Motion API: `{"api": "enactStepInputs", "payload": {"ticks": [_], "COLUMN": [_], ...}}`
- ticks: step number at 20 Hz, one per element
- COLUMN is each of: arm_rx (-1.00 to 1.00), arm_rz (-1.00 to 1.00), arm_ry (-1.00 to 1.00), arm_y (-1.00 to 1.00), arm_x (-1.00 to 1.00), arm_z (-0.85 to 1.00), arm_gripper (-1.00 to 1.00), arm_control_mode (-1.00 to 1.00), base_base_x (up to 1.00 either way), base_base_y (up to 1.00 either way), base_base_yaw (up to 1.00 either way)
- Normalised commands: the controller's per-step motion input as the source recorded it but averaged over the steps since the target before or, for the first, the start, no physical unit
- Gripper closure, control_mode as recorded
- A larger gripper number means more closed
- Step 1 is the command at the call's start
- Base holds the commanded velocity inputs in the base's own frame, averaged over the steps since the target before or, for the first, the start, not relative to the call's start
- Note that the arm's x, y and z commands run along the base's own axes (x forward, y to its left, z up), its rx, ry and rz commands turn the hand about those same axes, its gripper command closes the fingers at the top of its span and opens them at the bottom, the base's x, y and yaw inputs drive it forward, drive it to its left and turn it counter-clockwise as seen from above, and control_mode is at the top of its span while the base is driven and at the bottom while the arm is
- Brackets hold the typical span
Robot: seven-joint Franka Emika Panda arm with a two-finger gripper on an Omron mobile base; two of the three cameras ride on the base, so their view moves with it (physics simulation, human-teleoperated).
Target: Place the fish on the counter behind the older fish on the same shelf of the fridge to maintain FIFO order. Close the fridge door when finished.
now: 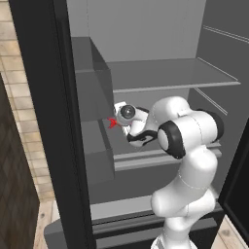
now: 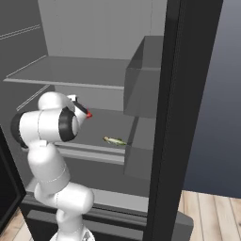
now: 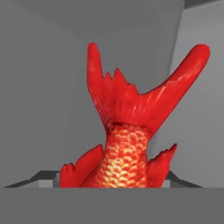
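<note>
One bright red-orange fish (image 3: 127, 144), scaly, fork-tailed.

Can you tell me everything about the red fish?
The red fish is bright red-orange with shiny yellowish scales on its body, a big forked tail and small jagged side fins. In the hand view its tail points away from the camera, up toward the grey fridge wall. From the base views, just a bit of red pokes out past the robot's hand, inside the fridge above the shelf. What touches it is hidden.
</note>
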Motion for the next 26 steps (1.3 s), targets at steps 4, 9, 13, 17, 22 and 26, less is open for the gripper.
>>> {"api": "enactStepInputs", "payload": {"ticks": [4,9,13,17,22,26], "arm_rx": [0.0,0.0,0.0,0.0,0.0,0.0], "arm_rz": [0.0,0.0,0.0,0.0,0.01,0.0], "arm_ry": [-0.01,0.0,0.0,0.0,0.0,0.02], "arm_y": [0.02,0.02,0.02,0.03,0.05,0.02], "arm_x": [0.04,-0.07,-0.25,-0.29,-0.11,0.02], "arm_z": [0.0,0.0,0.1,0.22,0.06,0.0], "arm_gripper": [-1.0,-1.0,-1.0,-1.0,-1.0,-1.0], "arm_control_mode": [-1.0,-1.0,-1.0,-1.0,-1.0,-1.0], "base_base_x": [0.0,0.0,0.0,0.0,0.0,0.0], "base_base_y": [0.0,0.0,0.0,0.0,0.0,0.0], "base_base_yaw": [0.0,0.0,0.0,0.0,0.0,0.0]}}
